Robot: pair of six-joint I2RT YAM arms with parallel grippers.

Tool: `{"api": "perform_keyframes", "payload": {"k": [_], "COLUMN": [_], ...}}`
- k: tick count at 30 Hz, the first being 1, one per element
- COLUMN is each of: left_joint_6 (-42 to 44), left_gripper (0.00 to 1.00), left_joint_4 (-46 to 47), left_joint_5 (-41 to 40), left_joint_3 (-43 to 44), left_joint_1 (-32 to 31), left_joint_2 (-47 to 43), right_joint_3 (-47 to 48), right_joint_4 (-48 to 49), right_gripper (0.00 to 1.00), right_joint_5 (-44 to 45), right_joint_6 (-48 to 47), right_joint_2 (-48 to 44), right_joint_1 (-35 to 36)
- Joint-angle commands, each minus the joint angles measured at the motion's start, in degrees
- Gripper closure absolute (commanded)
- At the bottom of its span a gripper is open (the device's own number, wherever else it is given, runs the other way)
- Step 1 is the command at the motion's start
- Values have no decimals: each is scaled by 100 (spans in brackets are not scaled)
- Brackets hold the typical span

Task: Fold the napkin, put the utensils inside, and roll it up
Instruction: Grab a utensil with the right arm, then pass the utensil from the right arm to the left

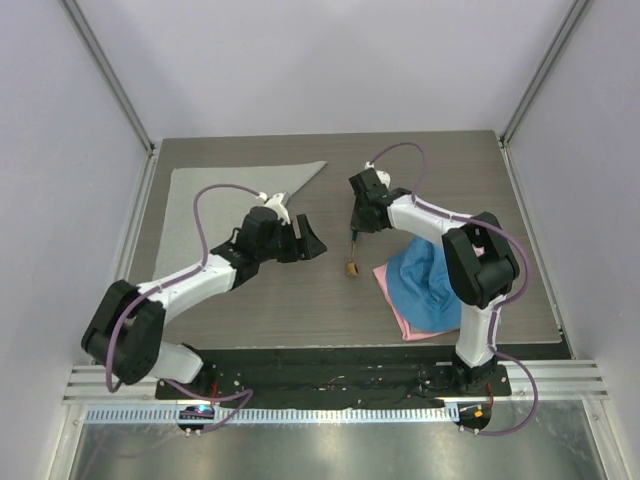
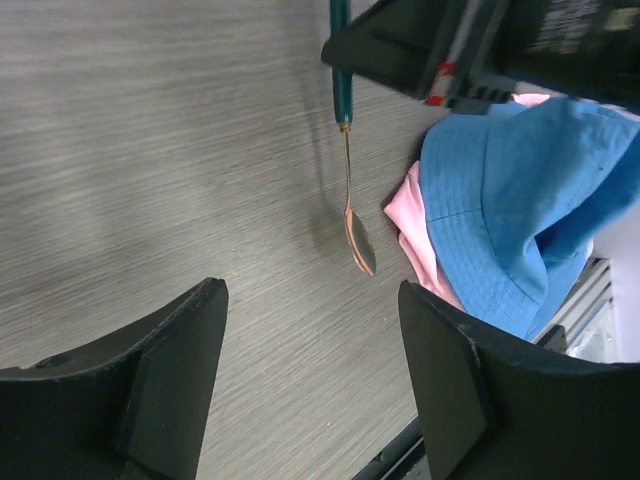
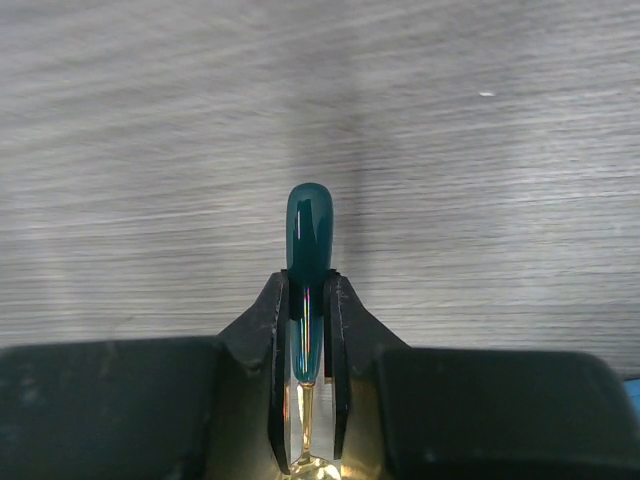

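1. Wood-grain table (image 1: 300, 310), pale walls around it. Only your top view takes in the napkin (image 1: 215, 195). It lies flat at the far left, one pointed corner reaching toward the middle, and the left arm crosses its near edge.
2. Your right wrist view gives what the top view cannot. The right gripper (image 3: 308, 300) has its fingers pinched narrow on the spoon (image 3: 309, 225), clamping the dark green handle, whose tip sticks out past them.
3. Your left wrist view shows the left gripper (image 2: 310, 380) with fingers spread wide and nothing between them, above bare table.
4. That same view shows the spoon's gold bowl just beside the pink cloth (image 2: 415, 240), which lies under the blue cloth (image 2: 510, 200).
5. You cannot tell whether the bowl touches the table.
6. From above, the spoon sits well apart from the napkin, between the left gripper and the two cloths.
7. Your count: one napkin, one spoon, one blue cloth, one pink cloth, two grippers.
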Motion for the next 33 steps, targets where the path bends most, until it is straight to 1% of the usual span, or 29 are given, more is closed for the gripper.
{"api": "perform_keyframes", "payload": {"k": [1, 5, 9, 11, 21, 22, 25, 27, 30, 32, 33], "left_joint_6": [-440, -475, -607, -633, -721, -739, -818, -862, -906, -915, -915], "left_gripper": [28, 32, 33, 36, 46, 52, 60, 61, 68, 70, 72], "left_joint_4": [1237, 1396, 1563, 1607, 1510, 1545, 1703, 1739, 1721, 1704, 1704], "left_joint_5": [249, 283, 371, 406, 617, 618, 670, 697, 741, 714, 688], "left_joint_3": [-53, -17, -8, 9, 229, 229, 246, 299, 369, 378, 396], "left_joint_1": [-49, -137, -207, -251, -383, -383, -383, -383, -383, -383, -383], "left_joint_2": [529, 767, 961, 1101, 1594, 1681, 1778, 1840, 1910, 1928, 1928], "right_joint_3": [150, 176, 229, 255, 273, 255, 229, 220, 176, 123, 115], "right_joint_4": [487, 610, 707, 751, 900, 944, 971, 971, 1006, 1032, 1041], "right_gripper": [99, 99, 99, 99, 99, 99, 99, 99, 99, 99, 99], "right_joint_5": [224, 338, 268, 259, 206, 197, 145, 136, 188, 206, 215], "right_joint_6": [546, 652, 723, 740, 714, 714, 679, 661, 644, 617, 617], "right_joint_2": [-481, -586, -587, -595, -692, -701, -709, -727, -753, -771, -780], "right_joint_1": [162, 302, 364, 390, 408, 408, 408, 417, 408, 417, 408]}}
